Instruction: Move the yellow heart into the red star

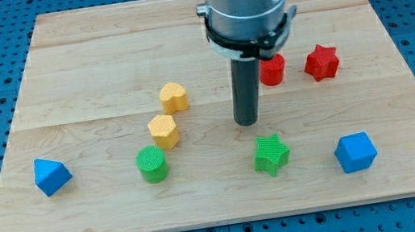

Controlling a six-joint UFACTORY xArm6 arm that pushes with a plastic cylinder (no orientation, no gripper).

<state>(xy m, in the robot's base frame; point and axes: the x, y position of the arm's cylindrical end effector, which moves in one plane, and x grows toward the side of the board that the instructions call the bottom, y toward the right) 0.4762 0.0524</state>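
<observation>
The yellow heart (174, 97) lies left of the board's middle. The red star (321, 62) lies at the view's right, with a red round block (273, 69) just left of it, partly hidden behind my rod. My tip (247, 122) rests on the board between them, about 85 px right of and a little below the yellow heart, and left of and below the red star. It touches no block.
A yellow hexagon (163, 130) and a green cylinder (152, 164) lie below the heart. A green star (271, 155) sits just below my tip. A blue cube (356, 152) is at the lower right, a blue triangular block (51, 175) at the lower left. The wooden board (85, 52) has edges all round.
</observation>
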